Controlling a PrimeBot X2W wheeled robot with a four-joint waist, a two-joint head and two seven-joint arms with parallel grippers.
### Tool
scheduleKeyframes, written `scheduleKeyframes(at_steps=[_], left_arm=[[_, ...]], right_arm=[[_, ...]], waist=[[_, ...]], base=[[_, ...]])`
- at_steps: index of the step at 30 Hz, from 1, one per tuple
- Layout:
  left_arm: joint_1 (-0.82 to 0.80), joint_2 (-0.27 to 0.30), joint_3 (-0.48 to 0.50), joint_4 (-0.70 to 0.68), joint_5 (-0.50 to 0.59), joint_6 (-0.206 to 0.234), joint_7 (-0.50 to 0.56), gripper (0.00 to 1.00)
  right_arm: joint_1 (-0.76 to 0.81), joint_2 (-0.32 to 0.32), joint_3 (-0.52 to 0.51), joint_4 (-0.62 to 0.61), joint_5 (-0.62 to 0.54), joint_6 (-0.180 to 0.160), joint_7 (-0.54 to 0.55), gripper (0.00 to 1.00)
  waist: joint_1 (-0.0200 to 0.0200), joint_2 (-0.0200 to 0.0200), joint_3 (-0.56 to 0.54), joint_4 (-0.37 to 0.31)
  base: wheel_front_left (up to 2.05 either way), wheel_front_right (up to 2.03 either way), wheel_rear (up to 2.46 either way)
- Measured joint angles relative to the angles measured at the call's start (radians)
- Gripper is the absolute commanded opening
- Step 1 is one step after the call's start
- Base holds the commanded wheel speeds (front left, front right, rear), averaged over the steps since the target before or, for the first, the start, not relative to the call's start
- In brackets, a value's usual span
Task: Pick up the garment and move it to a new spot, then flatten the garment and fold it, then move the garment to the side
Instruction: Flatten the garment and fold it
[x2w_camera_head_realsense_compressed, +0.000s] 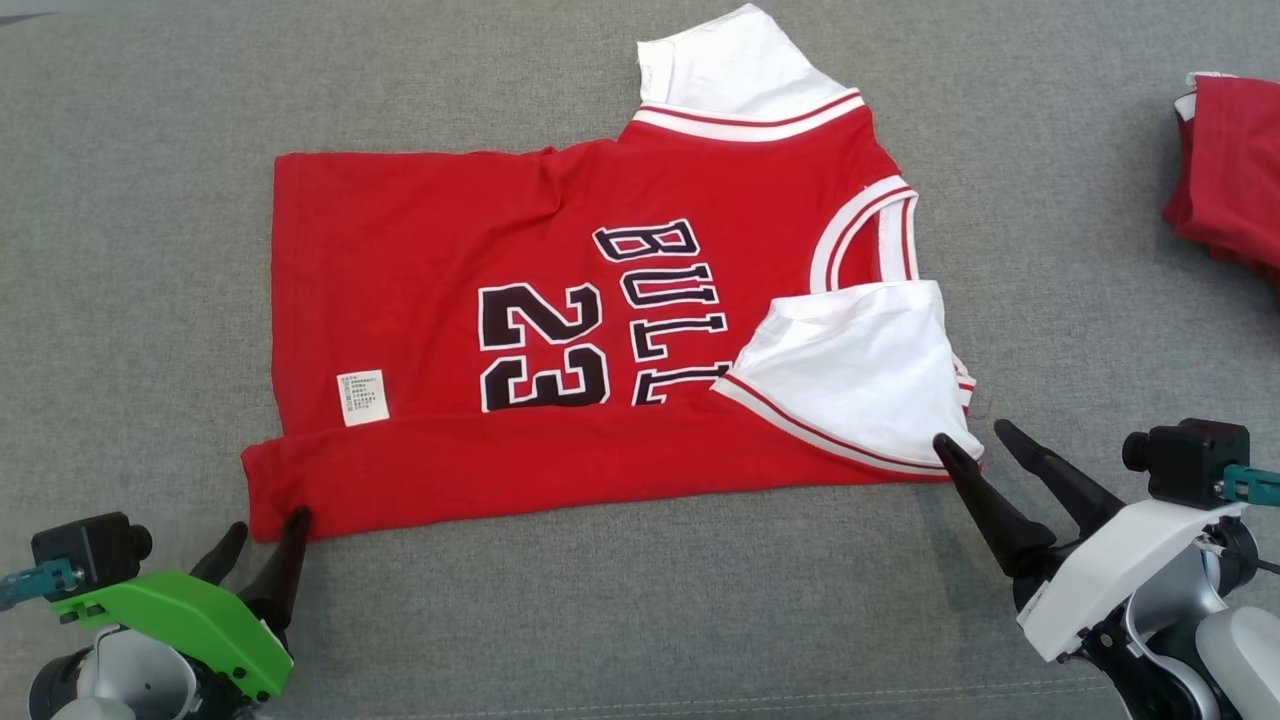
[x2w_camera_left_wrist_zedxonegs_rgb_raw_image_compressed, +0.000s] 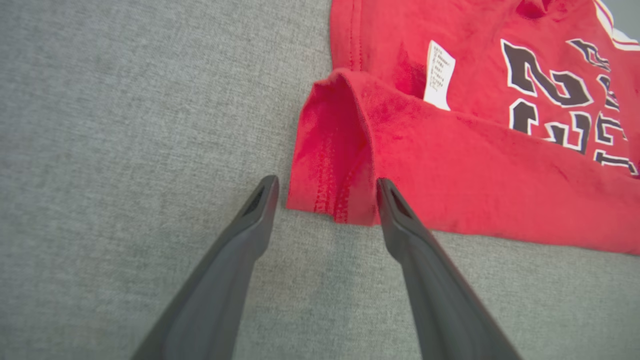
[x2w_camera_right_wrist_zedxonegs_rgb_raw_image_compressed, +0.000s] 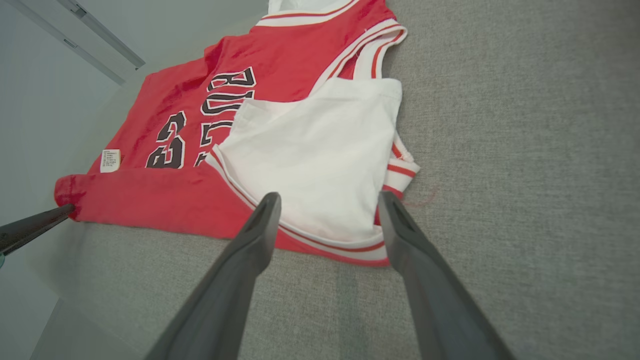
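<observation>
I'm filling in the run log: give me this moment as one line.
garment: red jersey, near edge folded over, on grey surface | left gripper: open, at hem corner | right gripper: open, at white sleeve

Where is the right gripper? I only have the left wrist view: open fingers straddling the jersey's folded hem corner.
Observer: The right gripper is open, fingertips at the jersey's other near corner.
Operator: What's lying there?
Observer: A white sleeve folded over the red front, hiding the end of the lettering.
Operator: Anything else around?
Observer: Another red garment lies at the head view's far right edge.
</observation>
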Motion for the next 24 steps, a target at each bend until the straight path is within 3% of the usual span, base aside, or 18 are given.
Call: scheduleKeyframes(at_steps=[14, 16, 17, 18, 21, 22, 23, 24], left_arm=[[-0.055, 0.003, -0.018, 0.073, -0.028, -0.037, 0.056, 1.0], [-0.062, 0.003, -0.02, 0.081, -0.029, -0.045, 0.063, 0.87], [-0.067, 0.003, -0.022, 0.083, -0.031, -0.049, 0.064, 0.74], [-0.073, 0.003, -0.024, 0.086, -0.032, -0.053, 0.068, 0.52], [-0.08, 0.003, -0.03, 0.091, -0.043, -0.062, 0.08, 0.35], [-0.082, 0.003, -0.031, 0.094, -0.046, -0.065, 0.082, 0.17], [-0.083, 0.003, -0.032, 0.098, -0.049, -0.07, 0.085, 0.17], [-0.084, 0.002, -0.03, 0.098, -0.053, -0.07, 0.086, 0.0]], right_arm=[[-0.033, 0.002, 0.008, 0.034, 0.0, 0.01, 0.009, 1.0], [-0.037, 0.003, 0.014, 0.045, 0.0, 0.01, 0.017, 1.0], [-0.037, 0.003, 0.016, 0.052, 0.0, 0.01, 0.018, 1.0], [-0.037, 0.002, 0.017, 0.058, 0.0, 0.01, 0.018, 1.0], [-0.037, 0.0, 0.018, 0.072, 0.0, 0.01, 0.021, 1.0], [-0.037, 0.0, 0.018, 0.074, 0.0, 0.01, 0.023, 1.0], [-0.037, -0.001, 0.018, 0.077, -0.001, 0.01, 0.026, 1.0], [-0.037, -0.002, 0.019, 0.079, -0.007, 0.01, 0.027, 1.0]], waist=[[0.0, 0.0, 0.005, -0.014], [0.0, 0.0, 0.004, -0.016], [0.0, 0.0, 0.004, -0.016], [0.0, 0.0, 0.004, -0.016], [0.0, 0.0, 0.004, -0.016], [0.0, 0.0, 0.004, -0.016], [0.0, 0.0, 0.005, -0.015], [0.0, 0.0, 0.006, -0.016]], base=[[0.0, 0.0, 0.0], [0.0, 0.0, 0.0], [0.0, 0.0, 0.0], [0.0, 0.0, 0.0], [0.0, 0.0, 0.0], [0.0, 0.0, 0.0], [0.0, 0.0, 0.0], [0.0, 0.0, 0.0]])
